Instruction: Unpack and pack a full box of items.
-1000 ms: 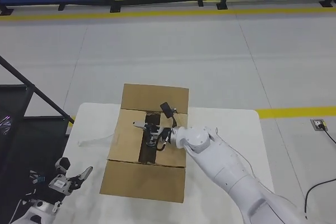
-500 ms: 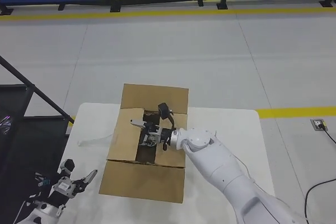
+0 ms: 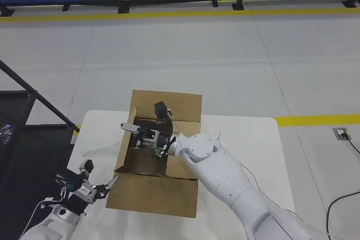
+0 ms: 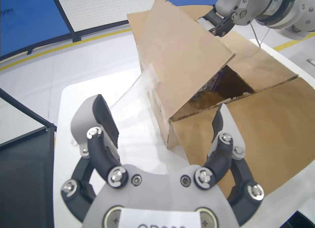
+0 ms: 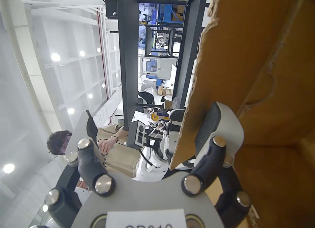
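- Hovering over the near left corner of the table (image 3: 252, 138), the left end effector (image 4: 160, 107) has its fingers spread wide and holds nothing; it points at the box's near left corner, just apart from it.
- The cardboard box (image 4: 258, 128) sits mid-table, its near flap (image 3: 156, 193) folded out flat.
- A clear tape strip (image 4: 147, 76) trails from the box's left side onto the table.
- The left flap (image 4: 182, 49) stands tilted up, partly roofing the opening; the items (image 4: 214, 81) beneath are too dark to tell.
- The right arm reaches across the box; its end effector (image 5: 150, 113) is open, with the flap's edge between its fingers.
- The far flap (image 3: 166, 102) lies folded outward.
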{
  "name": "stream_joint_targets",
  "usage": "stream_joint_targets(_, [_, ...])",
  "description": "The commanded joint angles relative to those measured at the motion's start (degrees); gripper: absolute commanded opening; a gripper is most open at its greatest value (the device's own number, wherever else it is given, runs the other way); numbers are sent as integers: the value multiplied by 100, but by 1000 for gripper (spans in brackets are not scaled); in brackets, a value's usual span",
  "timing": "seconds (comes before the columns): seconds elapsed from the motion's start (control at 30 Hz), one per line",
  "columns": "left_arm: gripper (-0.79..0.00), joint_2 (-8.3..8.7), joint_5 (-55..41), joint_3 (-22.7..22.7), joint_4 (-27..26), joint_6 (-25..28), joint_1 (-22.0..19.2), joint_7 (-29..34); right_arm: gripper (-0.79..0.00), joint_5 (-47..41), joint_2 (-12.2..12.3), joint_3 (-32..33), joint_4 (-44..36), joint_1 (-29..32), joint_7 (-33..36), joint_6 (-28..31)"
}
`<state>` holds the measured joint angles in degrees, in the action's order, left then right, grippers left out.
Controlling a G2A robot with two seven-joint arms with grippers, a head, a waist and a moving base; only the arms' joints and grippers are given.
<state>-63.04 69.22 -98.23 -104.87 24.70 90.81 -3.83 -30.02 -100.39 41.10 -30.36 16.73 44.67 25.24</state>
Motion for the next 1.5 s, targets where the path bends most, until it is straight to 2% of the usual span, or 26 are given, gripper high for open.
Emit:
stream_joint_targets(0.0, [0, -9, -7, 104, -35, -125, -153, 181, 0, 2, -53, -17, -2, 3, 27, 68])
stream_joint_targets(0.3, [0, -54, -532, 234, 200, -635, -651, 571, 0, -68, -175, 43, 168, -11, 551, 465])
stream_joint_targets(0.47, [0, -50, -765, 37, 250, -642, -640, 516, 0, -182, -158, 201, 237, -1, 831, 753])
stream_joint_targets(0.63, [0, -35, -985, -348, 259, -583, -406, 396, 0, -81, -20, 455, 103, 69, 979, 1246])
stream_joint_targets(0.83, [0, -21, -1195, -658, 459, -653, -350, 500, 0, 184, 282, 866, -343, 313, 1145, 1418])
stream_joint_targets(1.0, [0, -8, -1276, -728, 786, -758, -559, 741, 0, 584, 647, 1359, -1118, 800, 1348, 1455])
stream_joint_targets(1.23, [0, 0, -999, -509, 1236, -844, -803, 1056, 0, 1045, 1201, 2428, -3271, 2171, 1558, 1104])
stream_joint_targets(1.33, [0, -4, -880, -355, 1464, -893, -941, 1142, 0, 1098, 1359, 2819, -4120, 2748, 1663, 912])
stream_joint_targets(1.47, [0, -6, -777, -217, 1696, -892, -1084, 1212, 0, 1116, 1492, 3169, -4865, 3282, 1741, 743])
